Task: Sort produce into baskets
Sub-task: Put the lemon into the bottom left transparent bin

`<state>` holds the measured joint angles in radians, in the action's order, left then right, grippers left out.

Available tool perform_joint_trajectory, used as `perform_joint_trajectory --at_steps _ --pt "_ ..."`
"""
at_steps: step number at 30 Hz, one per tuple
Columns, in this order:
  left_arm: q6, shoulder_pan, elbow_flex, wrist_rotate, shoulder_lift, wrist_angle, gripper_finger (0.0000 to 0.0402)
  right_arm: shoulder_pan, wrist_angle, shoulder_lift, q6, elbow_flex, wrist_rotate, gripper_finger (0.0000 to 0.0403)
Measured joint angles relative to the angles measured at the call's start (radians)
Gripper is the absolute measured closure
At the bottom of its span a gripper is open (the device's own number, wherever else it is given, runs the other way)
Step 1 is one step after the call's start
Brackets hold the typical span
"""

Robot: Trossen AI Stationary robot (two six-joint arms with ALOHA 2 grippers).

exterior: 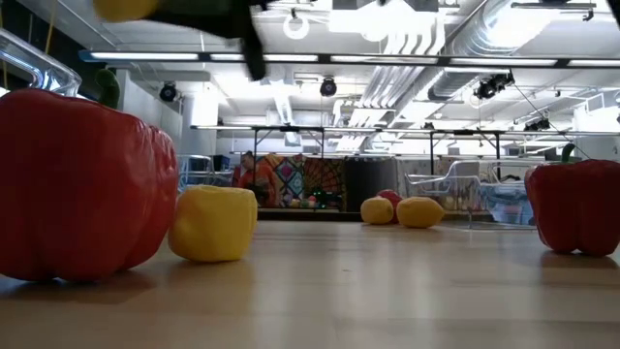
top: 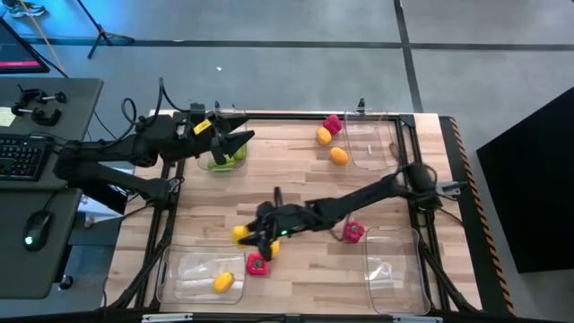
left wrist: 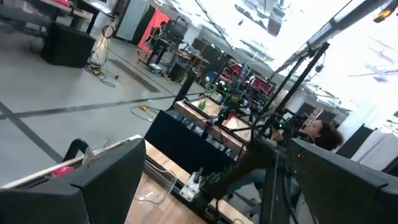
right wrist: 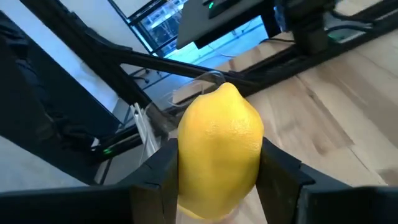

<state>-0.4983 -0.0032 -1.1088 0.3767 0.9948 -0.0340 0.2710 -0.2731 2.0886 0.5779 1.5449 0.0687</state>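
Observation:
My right gripper [top: 244, 236] reaches from the right to the table's middle near side and is shut on a yellow lemon [right wrist: 219, 149], which also shows at the top of the low view [exterior: 126, 8]. Below and beside it, a red pepper [top: 258, 265] and a yellow pepper [exterior: 213, 223] rest on the table. My left gripper [top: 238, 141] is open and empty above the far left basket [top: 224, 163], which holds green produce. Another yellow piece [top: 223, 282] lies in the near left basket [top: 179, 274]. My right gripper pinches the lemon's two long sides [right wrist: 186, 168] between its two fingers [right wrist: 280, 174], about the lemon's middle. The fingers come from the table's right side. The lemon's pointed end [right wrist: 227, 88] sticks out past the fingertips. The lemon is lifted clear of the table.
A second red pepper [top: 353, 232] lies beside the near right basket [top: 395, 269]. Two yellow-orange pieces [top: 339, 155] and a red one [top: 333, 124] lie by the far right basket [top: 372, 139]. A desk with a keyboard stands left of the table.

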Motion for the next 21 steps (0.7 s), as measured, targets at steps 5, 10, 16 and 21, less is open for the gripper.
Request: perform_joint_trajectory --at_steps 5,10,16,21 --pt "0.013 0.000 0.000 -0.014 0.000 -0.005 0.0025 0.000 0.000 0.164 0.023 0.209 -0.083 0.0254" --pt "0.014 0.000 0.000 -0.050 0.000 -0.008 0.0025 0.006 0.009 0.285 0.099 0.367 -0.131 0.0246" --pt "0.013 0.000 0.000 -0.059 0.000 -0.036 0.0025 0.006 0.070 0.322 0.101 0.415 -0.149 0.0234" --pt "0.012 0.000 0.000 -0.058 0.000 -0.038 0.0025 -0.013 0.073 0.323 0.108 0.406 -0.254 0.0215"
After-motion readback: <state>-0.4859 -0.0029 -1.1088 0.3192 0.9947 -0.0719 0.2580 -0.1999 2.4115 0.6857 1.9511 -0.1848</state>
